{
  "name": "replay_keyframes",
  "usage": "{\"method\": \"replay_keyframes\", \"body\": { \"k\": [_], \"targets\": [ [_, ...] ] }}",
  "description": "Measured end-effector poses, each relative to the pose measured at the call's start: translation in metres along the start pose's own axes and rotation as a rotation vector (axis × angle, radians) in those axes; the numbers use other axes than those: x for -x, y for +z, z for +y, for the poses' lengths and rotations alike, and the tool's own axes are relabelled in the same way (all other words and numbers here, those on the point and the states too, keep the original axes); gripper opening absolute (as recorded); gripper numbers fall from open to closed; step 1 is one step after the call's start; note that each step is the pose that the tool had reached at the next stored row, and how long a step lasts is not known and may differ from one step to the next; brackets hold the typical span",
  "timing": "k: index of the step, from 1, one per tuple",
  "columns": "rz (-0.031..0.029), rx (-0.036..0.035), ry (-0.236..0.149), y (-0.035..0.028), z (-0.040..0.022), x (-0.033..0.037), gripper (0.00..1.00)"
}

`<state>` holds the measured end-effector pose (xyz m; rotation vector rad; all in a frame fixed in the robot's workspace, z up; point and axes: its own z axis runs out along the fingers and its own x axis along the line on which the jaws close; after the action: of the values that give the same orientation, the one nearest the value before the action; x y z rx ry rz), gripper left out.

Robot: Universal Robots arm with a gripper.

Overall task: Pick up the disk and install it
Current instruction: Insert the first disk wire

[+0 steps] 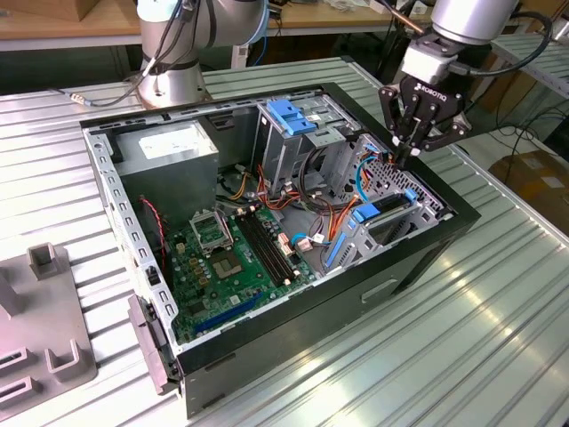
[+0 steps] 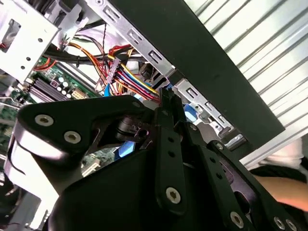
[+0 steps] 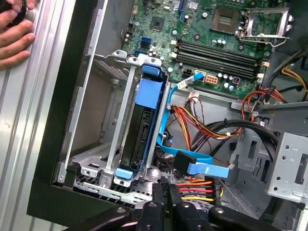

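Here we see a ribbed metal table (image 1: 498,338) bearing an open computer case (image 1: 293,329) with its motherboard (image 1: 222,258) exposed. Over the case's corner at the exterior view's right, the gripper (image 1: 403,158) hangs with its fingers nearly closed, holding what looks like a cable. Close beneath it, we find the disk (image 3: 142,125) in its blue carrier, slotted between the rails of the drive cage (image 3: 110,159).

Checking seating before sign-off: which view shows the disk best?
First wrist view: the disk lies lengthwise in the drive cage, blue carrier and dark body both clear. The exterior view shows it edge-on in the cage, near the gripper. In the second wrist view the gripper covers most of it, leaving blue slivers.
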<state>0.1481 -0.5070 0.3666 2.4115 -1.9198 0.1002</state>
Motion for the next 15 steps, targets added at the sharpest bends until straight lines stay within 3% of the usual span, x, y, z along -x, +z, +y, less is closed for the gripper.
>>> {"method": "replay_keyframes", "body": {
  "k": [2,6,11,15],
  "targets": [
    [0.0002,0.0028,0.032,0.0006,0.0001,0.0001,0.16],
    [0.0003,0.0034,0.038,0.0014,0.0065,0.0003,0.16],
    [0.0005,0.0106,0.119,0.0032,0.0065,0.0005,0.16],
    [0.0003,0.0127,0.143,0.0046,0.0066,0.0001,0.16]
  ]
}}
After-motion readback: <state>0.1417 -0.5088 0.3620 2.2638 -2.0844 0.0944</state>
